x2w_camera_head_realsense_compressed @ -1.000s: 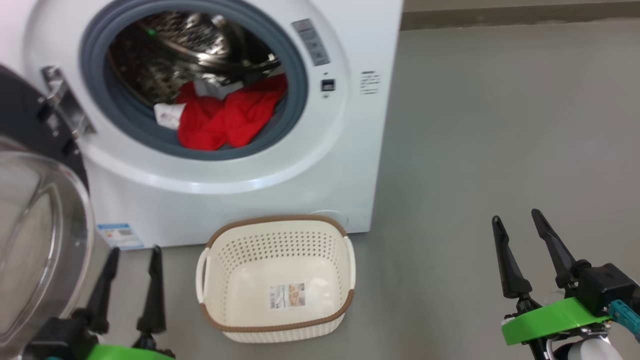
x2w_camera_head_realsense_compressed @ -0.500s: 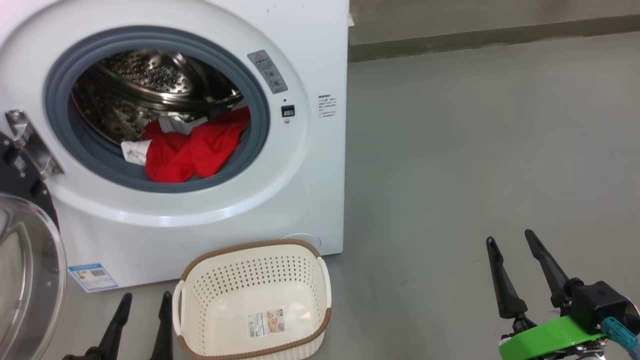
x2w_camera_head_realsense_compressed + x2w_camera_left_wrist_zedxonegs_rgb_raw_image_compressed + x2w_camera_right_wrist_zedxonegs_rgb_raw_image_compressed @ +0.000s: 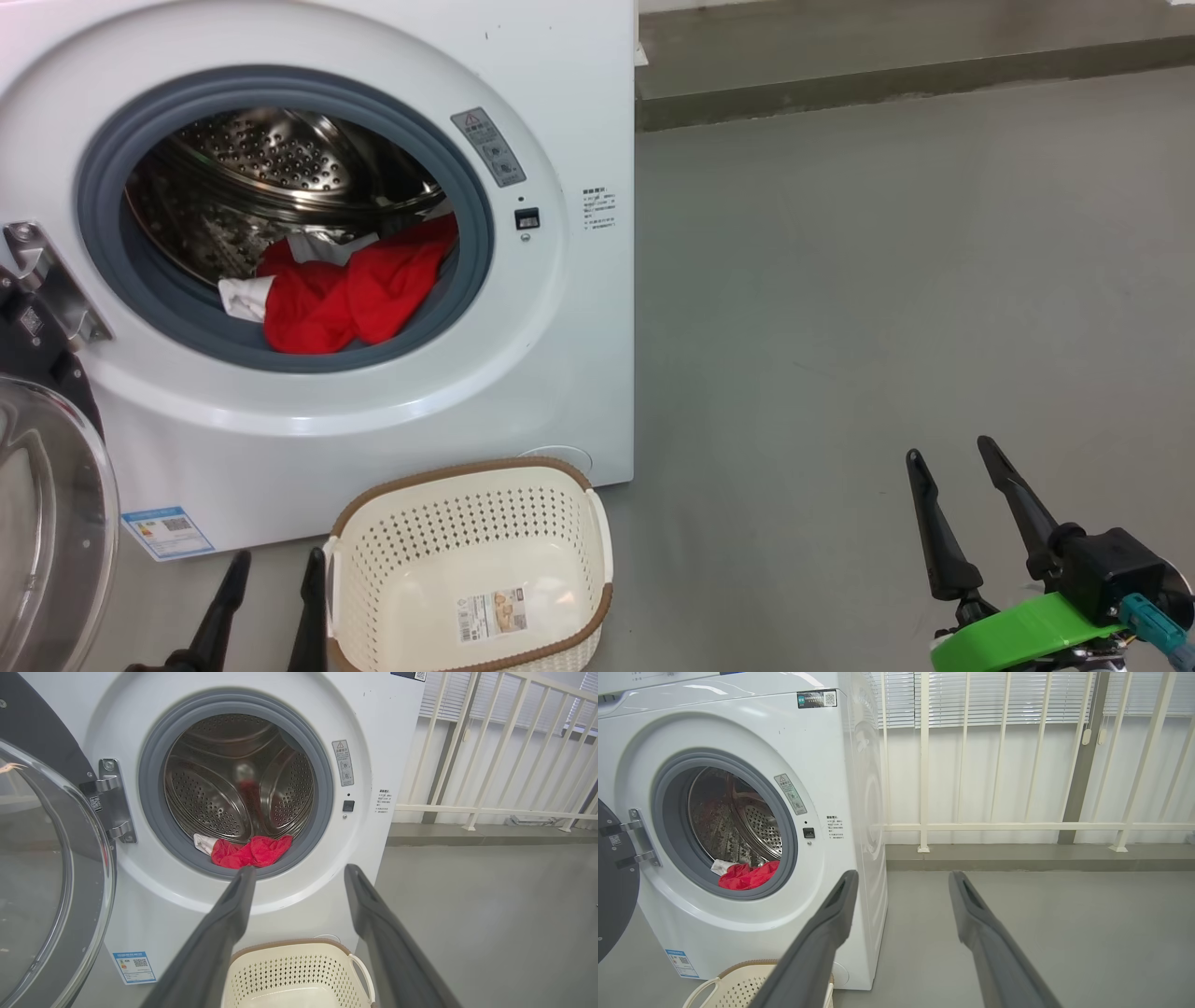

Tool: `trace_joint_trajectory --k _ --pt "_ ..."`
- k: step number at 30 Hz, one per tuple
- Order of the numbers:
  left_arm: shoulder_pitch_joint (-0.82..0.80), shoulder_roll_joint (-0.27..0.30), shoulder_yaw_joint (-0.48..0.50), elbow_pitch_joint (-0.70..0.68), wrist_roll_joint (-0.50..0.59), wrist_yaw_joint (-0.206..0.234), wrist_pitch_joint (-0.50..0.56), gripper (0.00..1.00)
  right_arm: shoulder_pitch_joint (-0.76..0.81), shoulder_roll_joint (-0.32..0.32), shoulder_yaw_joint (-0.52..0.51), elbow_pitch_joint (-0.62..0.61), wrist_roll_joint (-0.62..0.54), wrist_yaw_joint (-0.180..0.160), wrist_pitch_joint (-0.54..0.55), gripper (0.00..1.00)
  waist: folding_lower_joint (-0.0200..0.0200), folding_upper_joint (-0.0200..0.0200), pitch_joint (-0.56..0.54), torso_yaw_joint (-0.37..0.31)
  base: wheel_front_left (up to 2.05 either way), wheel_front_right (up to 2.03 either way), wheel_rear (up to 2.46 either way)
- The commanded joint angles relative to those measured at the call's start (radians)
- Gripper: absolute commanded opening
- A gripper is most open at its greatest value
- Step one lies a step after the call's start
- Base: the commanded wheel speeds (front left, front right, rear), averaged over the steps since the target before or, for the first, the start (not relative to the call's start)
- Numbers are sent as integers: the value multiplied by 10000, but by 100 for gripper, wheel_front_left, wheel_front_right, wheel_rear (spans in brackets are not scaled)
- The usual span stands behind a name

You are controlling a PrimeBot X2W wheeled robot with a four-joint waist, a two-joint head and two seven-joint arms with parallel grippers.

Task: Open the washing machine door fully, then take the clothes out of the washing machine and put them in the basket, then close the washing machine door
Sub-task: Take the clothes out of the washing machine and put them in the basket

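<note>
The white washing machine (image 3: 579,121) (image 3: 387,728) (image 3: 817,742) stands with its round door (image 3: 42,523) (image 3: 46,868) (image 3: 609,886) swung open to the left. Red clothes (image 3: 350,289) (image 3: 252,851) (image 3: 747,876) with a bit of white cloth lie at the drum's front lip. The cream basket (image 3: 471,541) (image 3: 299,970) (image 3: 738,987) sits empty on the floor in front of the machine. My left gripper (image 3: 275,560) (image 3: 299,872) is open just left of the basket, fingers pointing at the machine. My right gripper (image 3: 948,453) (image 3: 901,875) is open, out over the floor to the right.
Grey floor (image 3: 887,280) stretches to the right of the machine. A raised kerb (image 3: 887,84) with a cream railing (image 3: 1017,826) and a white wall runs along the back. A blue label (image 3: 166,532) is stuck at the machine's base.
The head camera has tilted up and swung, so machine and basket sit lower and further left in the picture. Both grippers stay open; the left one shows lower at the bottom edge.
</note>
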Motion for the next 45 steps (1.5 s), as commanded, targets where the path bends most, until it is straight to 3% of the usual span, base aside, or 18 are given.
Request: trace_joint_trajectory --k 1,11,32,45 --pt "-121 120 247 -231 170 -53 -51 100 -134 -178 235 -198 -103 63 -61 100 0 0 -4 9 0 0 0" --pt "-117 135 542 -284 541 242 -51 100 -134 -163 274 -90 -106 63 -61 100 0 0 44 87 13 -13 0" --pt "-283 -65 595 -327 329 11 -51 100 -207 -145 357 46 -40 63 -61 100 0 0 29 165 147 -147 0" --pt "-250 -150 644 -384 505 -13 -51 100 -196 -171 402 44 -7 63 -61 100 0 0 8 193 26 -26 0"
